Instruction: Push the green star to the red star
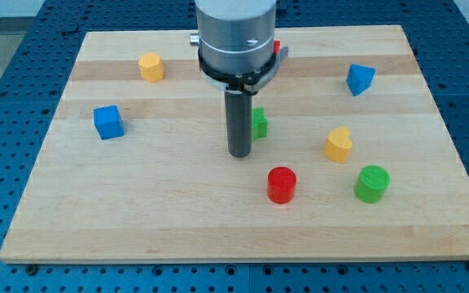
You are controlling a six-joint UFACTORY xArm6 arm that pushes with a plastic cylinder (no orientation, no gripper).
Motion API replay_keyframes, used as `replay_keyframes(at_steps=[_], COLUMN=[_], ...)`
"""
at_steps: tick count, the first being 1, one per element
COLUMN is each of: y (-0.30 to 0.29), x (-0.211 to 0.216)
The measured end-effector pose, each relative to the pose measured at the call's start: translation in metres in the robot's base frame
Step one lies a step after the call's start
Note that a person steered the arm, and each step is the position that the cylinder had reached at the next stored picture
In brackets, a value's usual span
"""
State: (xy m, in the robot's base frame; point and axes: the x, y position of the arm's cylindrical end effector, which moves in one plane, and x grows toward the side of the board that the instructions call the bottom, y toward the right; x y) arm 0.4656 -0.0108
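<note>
The green star (pixel 260 123) lies near the board's middle, mostly hidden behind my rod; only its right edge shows. The red star (pixel 276 49) is near the view's top centre, almost wholly hidden behind the arm's grey body; only a red sliver shows at its right edge. My tip (pixel 240 153) rests on the board just left of and slightly below the green star, touching or nearly touching it.
A yellow block (pixel 151 67) sits at upper left, a blue cube (pixel 108 122) at left, a blue triangular block (pixel 360 78) at upper right, a yellow heart-like block (pixel 339 144) at right, a red cylinder (pixel 282 185) below centre, a green cylinder (pixel 372 183) at lower right.
</note>
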Motion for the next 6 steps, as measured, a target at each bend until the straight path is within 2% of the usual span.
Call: replay_keyframes(at_steps=[2, 5, 6], y=[0.026, 0.038, 0.041], x=[-0.009, -0.098, -0.110])
